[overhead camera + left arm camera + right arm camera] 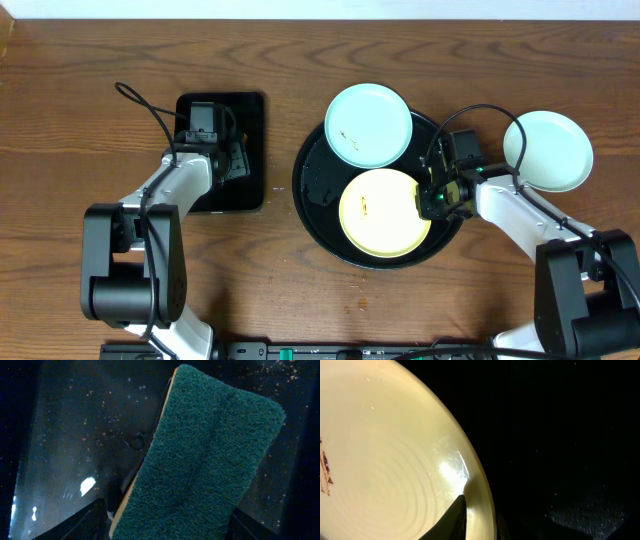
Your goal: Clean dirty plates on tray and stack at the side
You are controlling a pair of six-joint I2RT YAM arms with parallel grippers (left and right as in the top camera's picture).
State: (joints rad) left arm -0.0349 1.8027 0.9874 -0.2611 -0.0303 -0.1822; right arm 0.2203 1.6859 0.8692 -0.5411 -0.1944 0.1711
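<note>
Left gripper (232, 160) over rectangular tray (250, 110), green sponge (210, 455) between jaws; gripped or loose, cannot tell. Sponge's long axis pointing away from claw, leaning right. Well right of it: round tray (315, 190) holding mint plate (368, 125) and yellow plate (375, 215). Right gripper (428, 200) seemingly clenched on yellow plate's right rim, plate left of claw; nearer arm. Second mint plate (548, 150) right of claw, off tray.

yellow plate (380, 212), mint plate (369, 125) on tray (312, 190); third (547, 150) outside

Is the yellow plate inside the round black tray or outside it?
Inside: the yellow plate lies within the rim of the tray, on its floor.
</note>
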